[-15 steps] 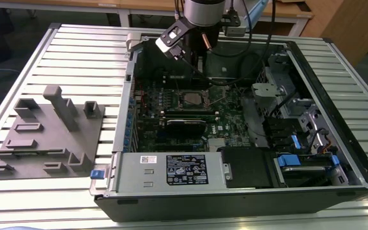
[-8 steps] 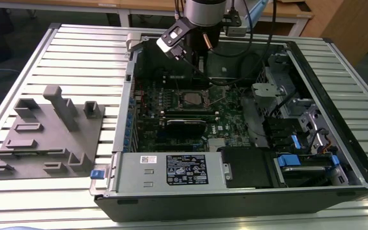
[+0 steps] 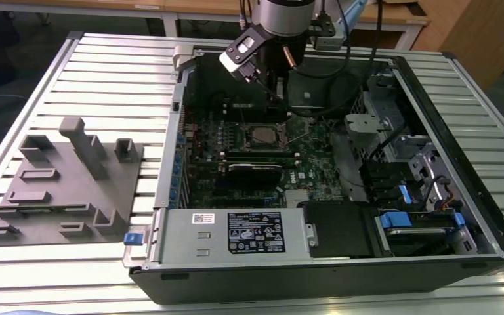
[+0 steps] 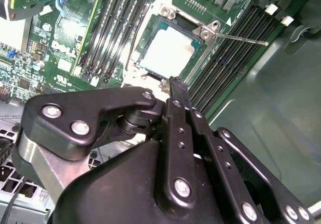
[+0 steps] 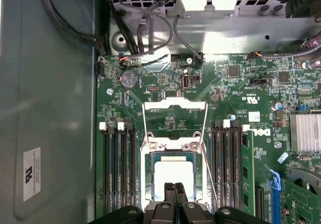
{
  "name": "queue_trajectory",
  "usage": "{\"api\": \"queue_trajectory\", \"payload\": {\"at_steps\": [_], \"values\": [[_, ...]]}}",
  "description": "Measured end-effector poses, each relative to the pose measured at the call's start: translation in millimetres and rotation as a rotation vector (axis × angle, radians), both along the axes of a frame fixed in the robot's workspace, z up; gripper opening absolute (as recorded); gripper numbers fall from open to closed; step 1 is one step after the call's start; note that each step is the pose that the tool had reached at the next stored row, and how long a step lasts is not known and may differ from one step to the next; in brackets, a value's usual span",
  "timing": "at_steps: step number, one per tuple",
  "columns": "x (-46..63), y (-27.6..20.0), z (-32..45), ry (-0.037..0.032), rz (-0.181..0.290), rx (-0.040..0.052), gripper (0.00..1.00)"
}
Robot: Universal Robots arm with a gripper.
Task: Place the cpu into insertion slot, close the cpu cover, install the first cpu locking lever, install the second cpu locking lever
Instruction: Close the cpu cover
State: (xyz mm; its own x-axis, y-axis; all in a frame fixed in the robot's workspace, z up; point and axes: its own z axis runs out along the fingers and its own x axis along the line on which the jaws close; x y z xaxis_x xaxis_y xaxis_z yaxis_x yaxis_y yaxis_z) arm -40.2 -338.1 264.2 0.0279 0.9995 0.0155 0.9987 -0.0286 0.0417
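Note:
The cpu (image 5: 173,178) lies flat in the insertion slot (image 5: 150,184) on the green motherboard (image 3: 201,172), its silver top facing up; it also appears as cpu (image 4: 168,50) and cpu (image 3: 264,135). The cpu cover (image 5: 174,105) stands raised at its hinge end, and the board shows through its window. Thin wire locking levers (image 5: 209,158) run beside the socket, one lever (image 4: 246,38) sticking out sideways. My gripper (image 5: 174,190) hangs just above the socket, fingers shut together with nothing between them; the gripper (image 4: 178,86) is seen from behind, and the gripper (image 3: 277,92) is over the board.
The open computer case (image 3: 462,157) lies on a slatted metal table (image 3: 103,72). Long black memory slots (image 5: 120,174) flank the socket. A power supply (image 3: 234,233) and drive bays (image 3: 409,223) fill the case's near side. A grey fixture plate (image 3: 60,190) sits at the exterior view's left.

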Motion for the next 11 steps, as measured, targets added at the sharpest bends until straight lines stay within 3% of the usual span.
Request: {"api": "queue_trajectory", "payload": {"at_steps": [11], "values": [[4.3,0.1,0.0,0.0,0.0,0.0,0.11]]}}
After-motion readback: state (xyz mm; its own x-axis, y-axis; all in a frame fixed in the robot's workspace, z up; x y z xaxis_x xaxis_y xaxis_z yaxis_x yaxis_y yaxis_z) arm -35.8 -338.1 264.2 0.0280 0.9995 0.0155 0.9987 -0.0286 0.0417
